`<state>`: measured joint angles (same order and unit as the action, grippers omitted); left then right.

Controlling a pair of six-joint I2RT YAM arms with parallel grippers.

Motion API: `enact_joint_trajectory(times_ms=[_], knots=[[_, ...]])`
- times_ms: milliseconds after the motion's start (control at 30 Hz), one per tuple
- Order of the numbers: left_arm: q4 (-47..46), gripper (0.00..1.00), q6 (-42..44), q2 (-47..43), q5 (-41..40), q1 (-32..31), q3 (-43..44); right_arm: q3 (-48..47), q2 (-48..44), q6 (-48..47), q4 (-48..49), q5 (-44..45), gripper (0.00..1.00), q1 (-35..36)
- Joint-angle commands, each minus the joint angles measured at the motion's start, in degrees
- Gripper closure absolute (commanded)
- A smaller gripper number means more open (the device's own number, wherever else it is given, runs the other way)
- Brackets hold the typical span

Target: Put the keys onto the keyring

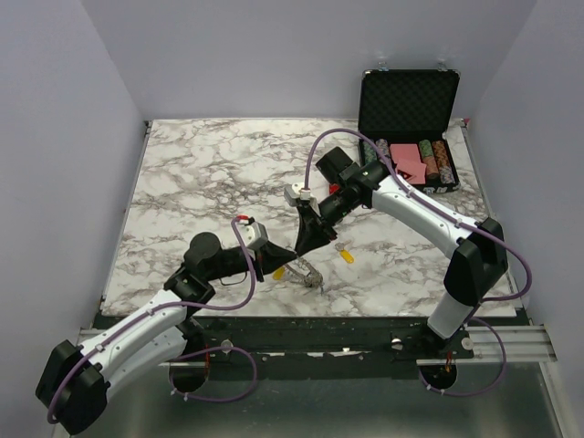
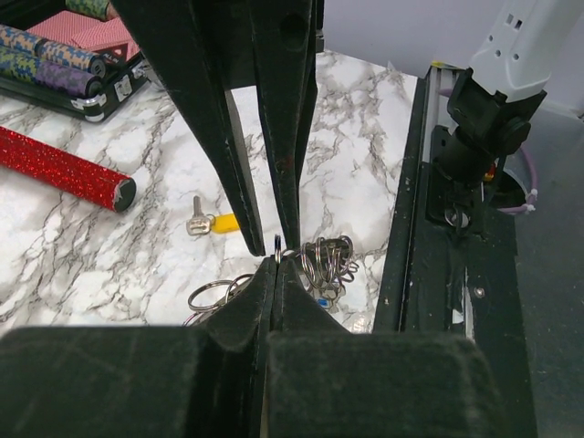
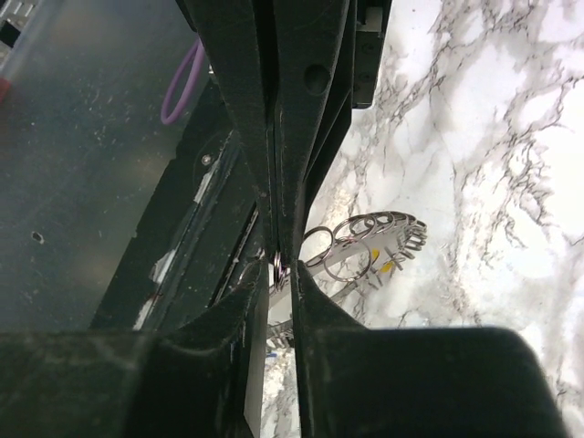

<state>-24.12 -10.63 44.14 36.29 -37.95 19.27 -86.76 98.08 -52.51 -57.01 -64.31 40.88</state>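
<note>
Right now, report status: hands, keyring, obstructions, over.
Left hand shut on keyring loop. Right hand slightly open beside it. Silver key lying loose; red cylinder well aside.

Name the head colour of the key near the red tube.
Silver head on the key, left wrist view.

No text, brand or number can be read. The chips (image 1: 440, 160) in the case (image 1: 408, 102) show only stripes; a pale sticker (image 2: 121, 87) on the case's edge is too blurred.
</note>
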Motion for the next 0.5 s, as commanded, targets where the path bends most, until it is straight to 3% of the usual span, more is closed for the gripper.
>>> enact_joint_trajectory(times_ms=[0,133,300,467], knots=[[-1.7,1.00,1.9,-2.7,2.3,0.0,-0.3,-0.7,-0.9,1.4,1.2,-3.4,0.71,-0.2],[-0.7,1.00,5.5,-6.2,3.3,-0.1,-1.0,-0.4,-3.0,1.9,1.4,-3.8,0.51,-0.8],[4.0,1.00,13.6,-13.0,6.4,0.0,-2.2,1.8,-7.5,2.4,2.9,-5.1,0.39,-3.2],[6.2,1.00,14.4,-17.8,6.2,0.0,-3.4,5.1,-10.5,1.0,3.9,-5.9,0.29,-3.6]])
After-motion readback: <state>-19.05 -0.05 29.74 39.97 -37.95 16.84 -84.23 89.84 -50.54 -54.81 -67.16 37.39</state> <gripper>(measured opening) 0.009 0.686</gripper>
